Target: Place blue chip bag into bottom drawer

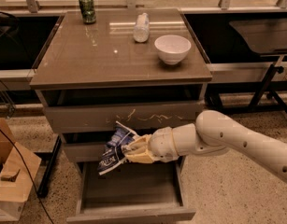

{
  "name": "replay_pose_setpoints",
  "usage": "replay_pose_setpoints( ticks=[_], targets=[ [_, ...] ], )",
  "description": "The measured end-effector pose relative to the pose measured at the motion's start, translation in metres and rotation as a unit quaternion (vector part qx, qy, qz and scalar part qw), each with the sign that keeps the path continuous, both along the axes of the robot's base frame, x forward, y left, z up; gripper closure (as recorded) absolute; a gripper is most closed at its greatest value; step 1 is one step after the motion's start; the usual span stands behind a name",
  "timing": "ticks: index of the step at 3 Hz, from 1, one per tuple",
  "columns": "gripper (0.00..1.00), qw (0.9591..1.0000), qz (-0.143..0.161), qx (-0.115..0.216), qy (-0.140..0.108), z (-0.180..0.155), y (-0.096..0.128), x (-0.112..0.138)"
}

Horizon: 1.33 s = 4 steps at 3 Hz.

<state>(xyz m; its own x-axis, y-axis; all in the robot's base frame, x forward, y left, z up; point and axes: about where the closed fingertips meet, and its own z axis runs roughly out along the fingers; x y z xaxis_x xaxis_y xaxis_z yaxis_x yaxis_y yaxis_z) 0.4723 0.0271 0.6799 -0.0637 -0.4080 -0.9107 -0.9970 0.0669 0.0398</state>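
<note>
One crinkly dark-blue foil chip bag (114,148) hangs pinched in the closed fingers of your cream gripper (133,149) just above the open grey bottom drawer (133,190), so lower it well inside before releasing.

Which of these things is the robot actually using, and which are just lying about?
In use: blue chip bag, held by the gripper above the open bottom drawer.
Lying about: green can, clear bottle, white bowl, on the cabinet top.
</note>
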Motion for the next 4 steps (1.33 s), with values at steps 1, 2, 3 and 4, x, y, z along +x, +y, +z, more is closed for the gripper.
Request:
replay_pose_setpoints(
  ticks=[1, 2, 3, 4],
  targets=[
    [1.00, 0.9997, -0.012, 0.007, 0.022, -0.026, 0.000, -0.004],
    [1.00, 0.9997, -0.012, 0.007, 0.022, -0.026, 0.000, -0.004],
    [1.00, 0.9991, -0.021, -0.019, 0.030, -0.048, 0.005, -0.003],
    [1.00, 0.9976, -0.027, -0.030, 0.056, -0.090, 0.011, -0.002]
  ],
)
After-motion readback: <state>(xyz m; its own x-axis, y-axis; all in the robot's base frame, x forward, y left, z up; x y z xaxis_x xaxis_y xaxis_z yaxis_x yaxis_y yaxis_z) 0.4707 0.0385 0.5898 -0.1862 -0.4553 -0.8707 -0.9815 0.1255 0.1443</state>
